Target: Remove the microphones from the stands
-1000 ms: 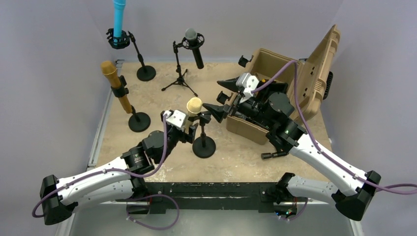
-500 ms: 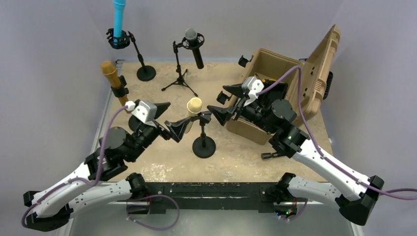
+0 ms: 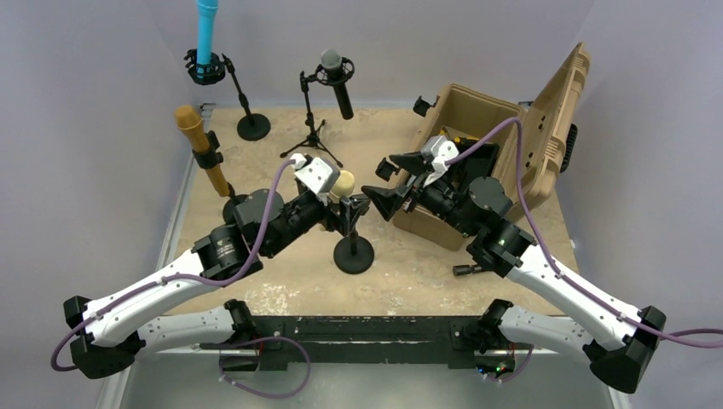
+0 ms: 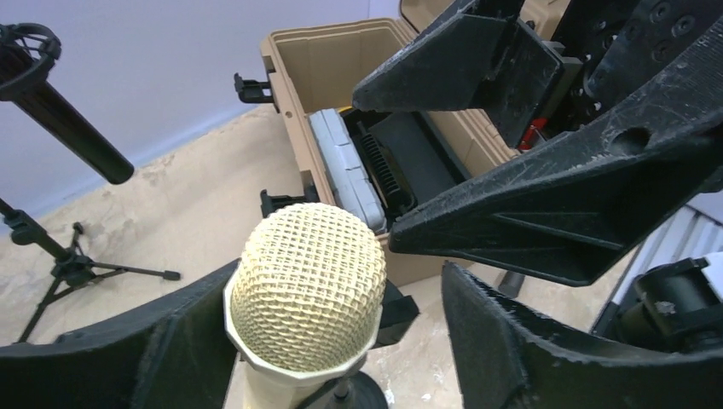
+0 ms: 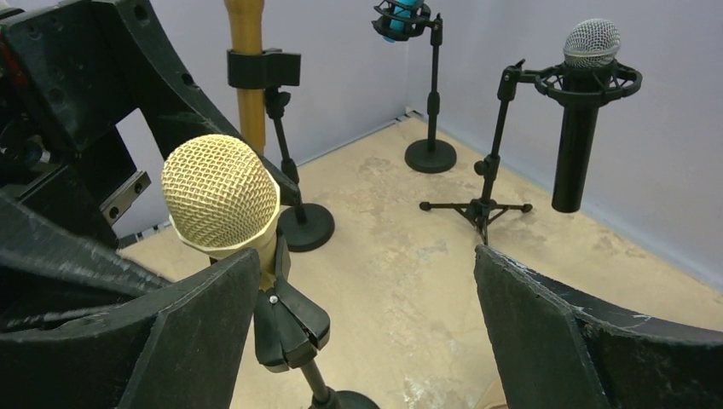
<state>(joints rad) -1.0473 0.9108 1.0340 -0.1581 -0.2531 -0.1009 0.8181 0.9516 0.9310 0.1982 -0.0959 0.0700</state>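
microphone [image 3: 341,182] on stand [image 3: 353,253] mid-table, case [image 3: 477,111] to its right, tripod [image 3: 312,136] behind

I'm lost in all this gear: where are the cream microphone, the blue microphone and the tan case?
cream microphone [image 4: 307,290], left wrist view, mesh head.
blue microphone [image 3: 205,32], top external view, upper body.
tan case [image 3: 556,119], top external view, open lid.

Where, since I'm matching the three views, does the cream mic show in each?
Top external: cream mic at the centre of the picture.
Left wrist: cream mic at the bottom, left of centre.
Right wrist: cream mic on the left, at mid-height.
Shared landmark: the black mic, top centre in top external, upper left in left wrist, upper right in right wrist.
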